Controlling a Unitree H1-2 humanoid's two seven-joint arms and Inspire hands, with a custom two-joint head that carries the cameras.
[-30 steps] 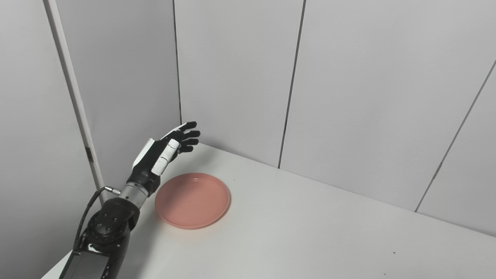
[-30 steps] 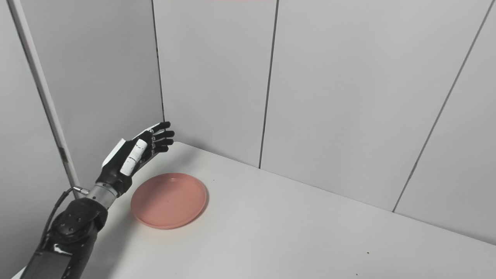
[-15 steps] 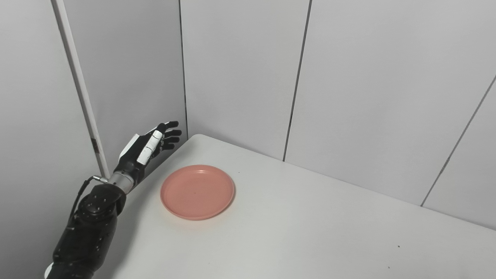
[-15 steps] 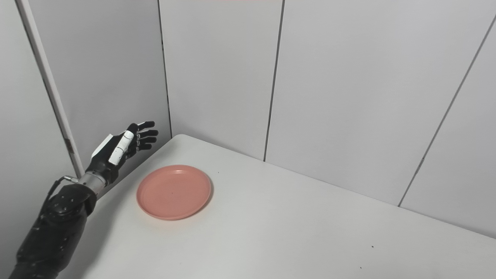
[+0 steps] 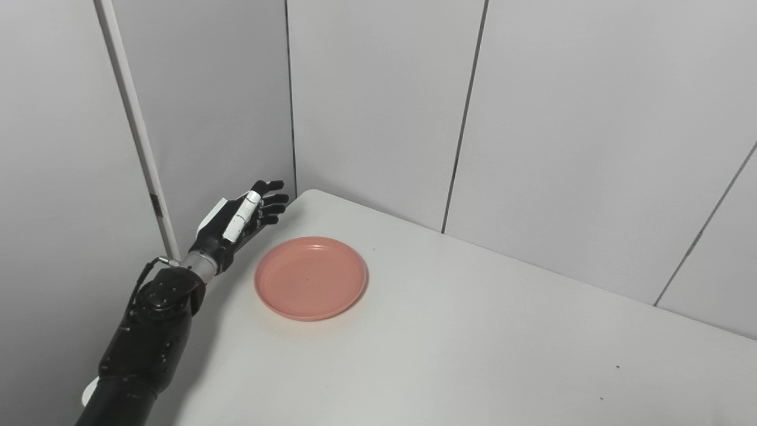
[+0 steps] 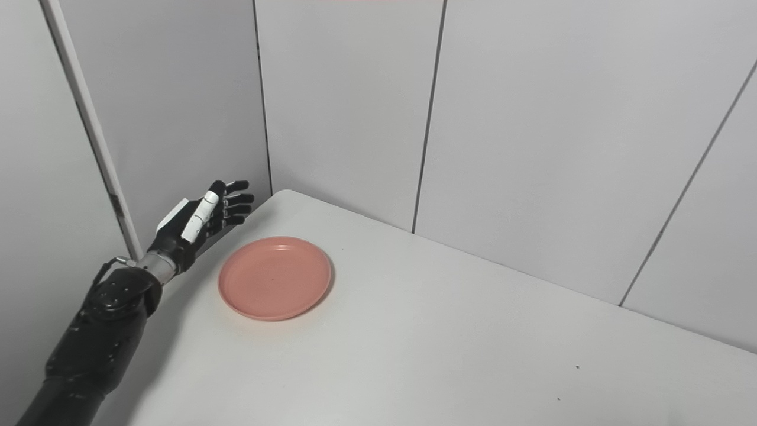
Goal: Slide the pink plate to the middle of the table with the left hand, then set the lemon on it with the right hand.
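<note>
- Pink plate [image 5: 310,278] is lying flat on the white table [image 5: 473,355], near the table's far left corner and well short of its middle.
- Nothing is sitting on the plate; its shallow bowl is showing bare.
- Left hand [image 5: 243,216] is hovering just left of the plate, over the table's left edge, apart from the rim and not touching it.
- Its fingers [image 5: 273,201] are spreading apart and pointing toward the far corner, gripping nothing, with the palm turned toward the plate.
- Black forearm [image 5: 151,331] is reaching up from the bottom left, beside the table edge.
- Grey wall panels [image 5: 562,118] are standing behind the table.
- Right hand is not showing in either view.
</note>
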